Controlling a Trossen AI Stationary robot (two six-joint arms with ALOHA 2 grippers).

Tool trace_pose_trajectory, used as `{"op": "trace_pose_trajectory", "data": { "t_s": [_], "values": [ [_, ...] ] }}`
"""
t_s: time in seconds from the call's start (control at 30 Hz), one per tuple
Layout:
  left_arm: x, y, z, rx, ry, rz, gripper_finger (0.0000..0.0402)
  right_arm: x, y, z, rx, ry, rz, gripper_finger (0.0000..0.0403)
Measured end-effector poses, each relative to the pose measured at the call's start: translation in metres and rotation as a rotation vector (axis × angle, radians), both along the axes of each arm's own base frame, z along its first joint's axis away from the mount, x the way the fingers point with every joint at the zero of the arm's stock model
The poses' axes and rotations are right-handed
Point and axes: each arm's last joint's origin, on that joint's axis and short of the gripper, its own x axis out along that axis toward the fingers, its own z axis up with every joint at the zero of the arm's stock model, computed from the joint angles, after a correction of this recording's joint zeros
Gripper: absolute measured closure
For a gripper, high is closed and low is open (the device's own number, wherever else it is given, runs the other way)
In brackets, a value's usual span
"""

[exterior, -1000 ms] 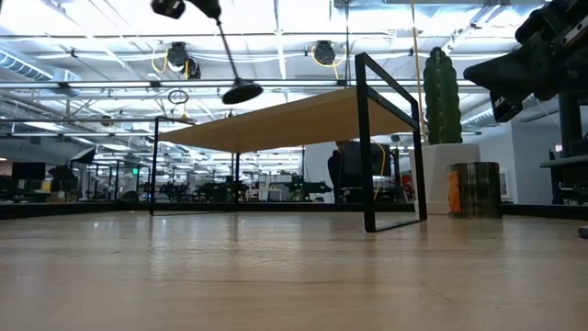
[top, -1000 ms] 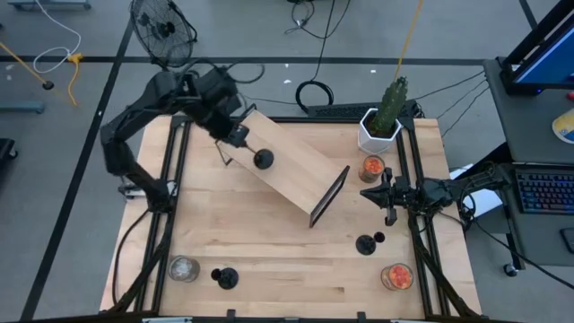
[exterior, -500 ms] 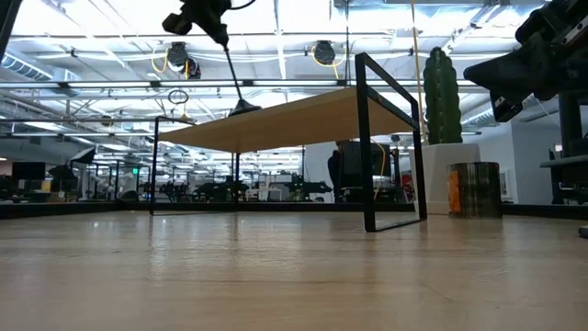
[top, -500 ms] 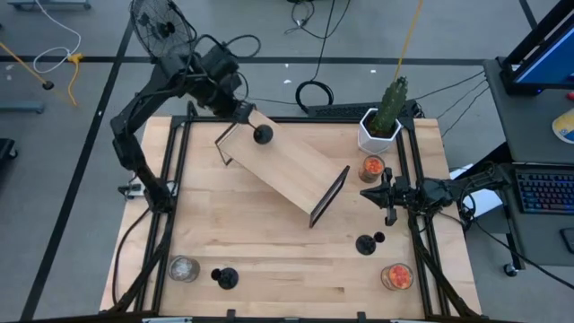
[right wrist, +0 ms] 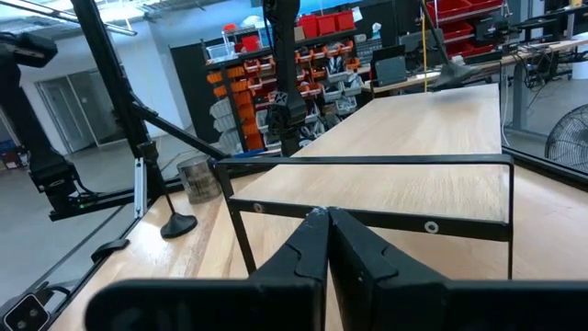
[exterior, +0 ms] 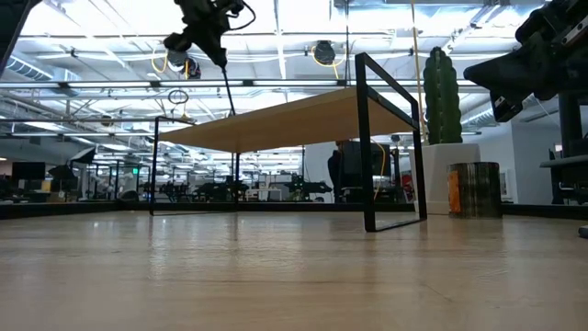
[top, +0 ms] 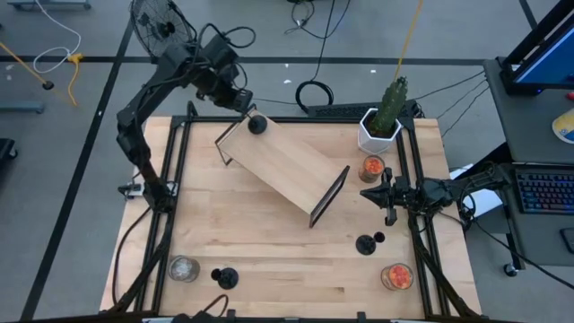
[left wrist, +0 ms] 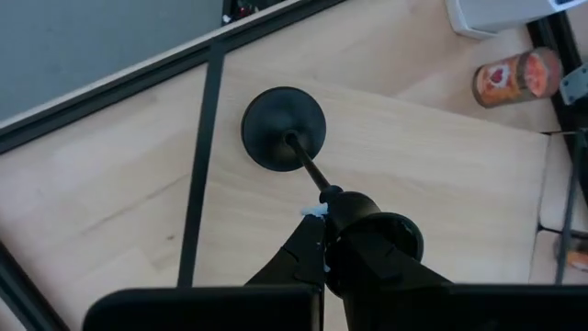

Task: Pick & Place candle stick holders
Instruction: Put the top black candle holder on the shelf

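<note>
High view: claw-held candle stick holder (top: 257, 125) upright.

In the low view the shelf (exterior: 303, 115) hides the base of the holder (exterior: 226, 87) held above it, so only the stem shows; whether the base touches the top cannot be told there. That holder's cup shows at the left gripper's fingertips in its wrist view. The left arm (exterior: 204, 17) is cut off by the low view's upper edge. The jar (left wrist: 514, 75) label is too blurred to read.
</note>
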Motion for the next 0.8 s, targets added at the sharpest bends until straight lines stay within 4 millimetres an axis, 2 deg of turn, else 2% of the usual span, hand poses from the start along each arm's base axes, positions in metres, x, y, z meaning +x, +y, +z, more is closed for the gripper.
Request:
{"op": "trace_pose_trajectory", "data": {
  "t_s": [0.4,0.6,0.8],
  "values": [
    [-0.001,0.008,-0.003,-0.002,0.008,0.011,0.0392,0.000,0.000,0.000,-0.001,0.001,0.000,0.0399],
    [-0.004,0.010,-0.003,-0.013,-0.004,0.016,0.0377,0.000,0.000,0.000,0.000,0.000,0.000,0.0399],
    [-0.006,0.014,-0.003,-0.004,-0.012,0.026,0.0384,0.000,0.000,0.000,-0.001,0.001,0.000,0.0399]
  ]
}}
